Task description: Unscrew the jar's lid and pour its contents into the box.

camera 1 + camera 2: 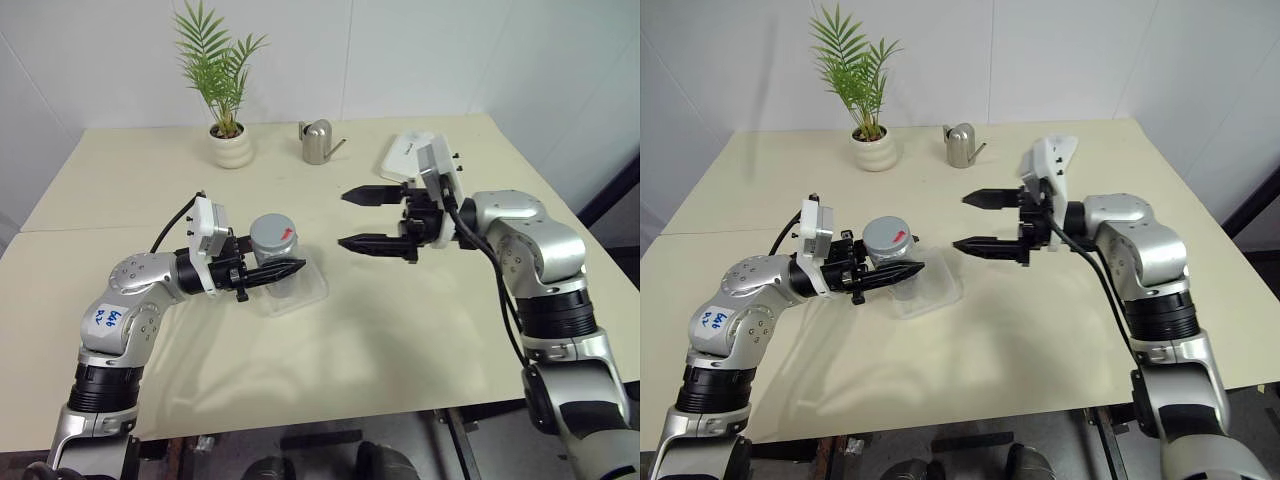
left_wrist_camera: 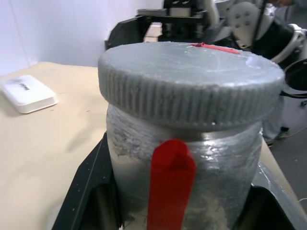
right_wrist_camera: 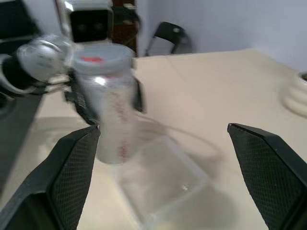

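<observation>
Beige table (image 1: 400,330) | left gripper (image 1: 285,270) clamps capped jar (image 1: 272,250), contents hidden | box (image 1: 305,290) half-covered | right gripper (image 1: 360,220) spread, empty

The table (image 1: 400,340) bears everything. The box (image 1: 305,292) lies near its middle, a little to the left. The jar (image 1: 273,262) is held upright over the box's left part by the left gripper (image 1: 285,270), the lid (image 1: 271,233) on top — whether the jar touches the box cannot be told. The right gripper (image 1: 352,219) hangs to the right of the jar, apart from it, pointing left. Behind, at the far edge, stand a potted plant (image 1: 228,140) to the left, a watering can (image 1: 318,142) right of it, and a flat case (image 1: 405,155) further right.
</observation>
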`<state>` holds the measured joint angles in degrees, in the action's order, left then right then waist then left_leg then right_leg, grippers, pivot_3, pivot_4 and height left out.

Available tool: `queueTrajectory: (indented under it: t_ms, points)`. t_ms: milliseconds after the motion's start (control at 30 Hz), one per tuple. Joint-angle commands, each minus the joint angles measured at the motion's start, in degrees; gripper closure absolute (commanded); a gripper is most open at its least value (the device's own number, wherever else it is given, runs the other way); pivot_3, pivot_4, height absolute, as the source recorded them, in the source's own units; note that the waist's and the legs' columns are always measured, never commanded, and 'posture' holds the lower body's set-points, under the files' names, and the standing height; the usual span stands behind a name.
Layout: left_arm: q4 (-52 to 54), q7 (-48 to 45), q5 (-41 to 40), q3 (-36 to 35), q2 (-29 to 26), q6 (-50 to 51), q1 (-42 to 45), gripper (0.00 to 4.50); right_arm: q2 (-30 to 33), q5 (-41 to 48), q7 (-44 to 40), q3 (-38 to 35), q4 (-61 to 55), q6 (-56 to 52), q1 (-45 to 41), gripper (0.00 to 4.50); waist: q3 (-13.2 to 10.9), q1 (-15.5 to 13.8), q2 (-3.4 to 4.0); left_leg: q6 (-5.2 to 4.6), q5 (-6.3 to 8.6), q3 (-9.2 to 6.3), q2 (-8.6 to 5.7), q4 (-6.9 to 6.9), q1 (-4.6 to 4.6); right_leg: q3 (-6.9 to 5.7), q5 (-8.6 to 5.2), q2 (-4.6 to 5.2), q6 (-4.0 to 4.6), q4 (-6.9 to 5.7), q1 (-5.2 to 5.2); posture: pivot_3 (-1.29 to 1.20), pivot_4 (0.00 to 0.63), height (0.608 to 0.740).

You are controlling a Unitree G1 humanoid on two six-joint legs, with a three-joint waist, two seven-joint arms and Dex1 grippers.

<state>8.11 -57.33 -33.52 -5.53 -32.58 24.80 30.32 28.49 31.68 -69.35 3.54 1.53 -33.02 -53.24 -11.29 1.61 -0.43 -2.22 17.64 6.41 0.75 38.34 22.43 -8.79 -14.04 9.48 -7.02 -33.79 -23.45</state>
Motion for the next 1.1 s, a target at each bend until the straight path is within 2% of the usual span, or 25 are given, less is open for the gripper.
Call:
queueTrajectory:
  t_ms: [33, 300, 567, 733, 1100]
  points:
    - [0.7, 0.1, 0.1, 0.1, 0.1, -1.2, 1.3, 2.53, -3.0, 3.1, 2.5, 0.8, -6.3, -2.6, -1.2, 0.03, 0.0, -0.1, 0.0, 0.0, 0.0, -0.01, 0.0, 0.0, 0.0, 0.0, 0.0, 0.0, 0.0, -0.01, 0.0, 0.0, 0.15, 0.74]
    - [0.4, 0.0, 0.1, 1.3, 0.9, -0.9, 2.2, 2.53, -10.7, -2.2, 11.1, 6.2, -5.3, -2.3, -3.9, 0.03, 0.0, -0.1, 0.0, 0.0, 0.0, -0.01, -0.02, -0.01, 0.03, 0.0, 0.0, 0.01, 0.0, 0.01, -0.02, 0.0, 0.15, 0.74]
    - [0.2, 0.1, -0.1, 1.8, 1.2, -0.8, 2.7, 2.53, -12.8, -5.7, 12.1, 6.5, 1.5, 1.8, -6.8, 0.03, 0.0, 0.0, -0.01, 0.0, 0.0, 0.01, -0.03, -0.03, 0.03, 0.0, 0.0, 0.0, 0.0, 0.01, -0.04, 0.0, 0.15, 0.74]
    - [0.2, 0.1, -0.3, 1.7, 1.1, -1.0, 2.6, 2.53, -11.3, -6.1, 10.8, 5.3, 3.7, 3.0, -7.5, 0.03, 0.0, 0.0, -0.01, 0.0, 0.0, 0.02, -0.03, -0.03, 0.03, -0.01, 0.0, 0.0, 0.0, 0.01, -0.05, 0.0, 0.15, 0.74]
    - [0.5, 0.4, -0.5, 1.1, 0.8, -1.4, 1.7, 2.53, -1.6, -5.6, 6.9, 1.6, 6.8, 3.8, -5.2, 0.03, 0.0, -0.1, -0.01, 0.0, 0.0, 0.03, -0.03, -0.03, 0.03, 0.0, 0.0, 0.0, 0.0, 0.01, -0.04, 0.0, 0.15, 0.74]
